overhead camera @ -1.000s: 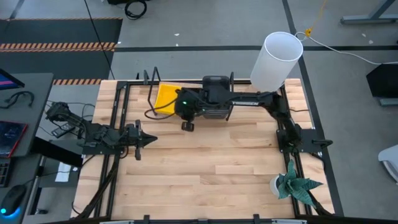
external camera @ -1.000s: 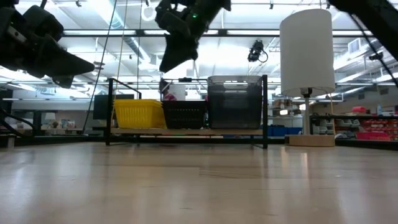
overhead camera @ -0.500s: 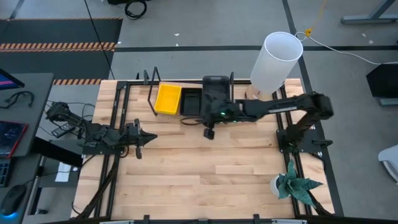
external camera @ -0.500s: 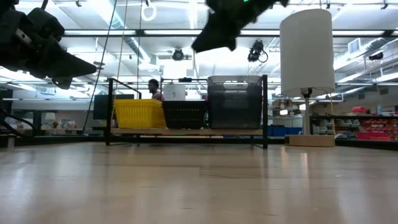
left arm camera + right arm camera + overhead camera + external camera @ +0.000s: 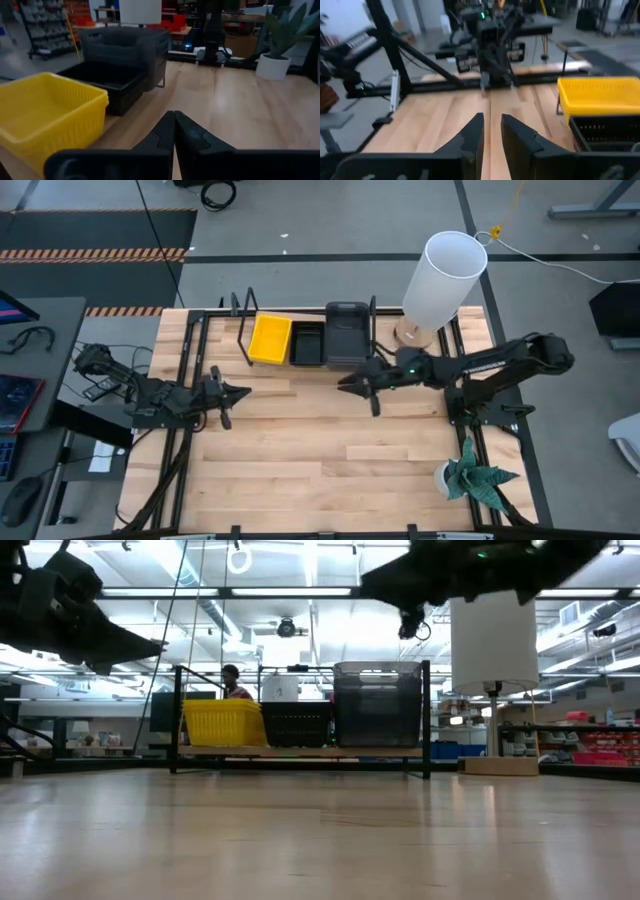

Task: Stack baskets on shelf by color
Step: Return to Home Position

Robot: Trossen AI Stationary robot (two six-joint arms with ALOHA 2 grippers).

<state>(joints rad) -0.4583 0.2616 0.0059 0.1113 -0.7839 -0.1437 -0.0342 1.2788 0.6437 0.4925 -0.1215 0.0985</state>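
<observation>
While baskets largely hide the shelf, left tool is clenched, right tool parted

The left arm and the right arm are both built of matt black, boxy segments joined by rounded joints. Loose black cables are seen looped at the left arm's base, by the table's left edge. A small green indicator light is lit on the right arm near its wrist. The left gripper and the right gripper are each fitted with two dark, smooth, wedge-shaped fingers, tapered to thin tips and carried on a flat black crossbar.
</observation>
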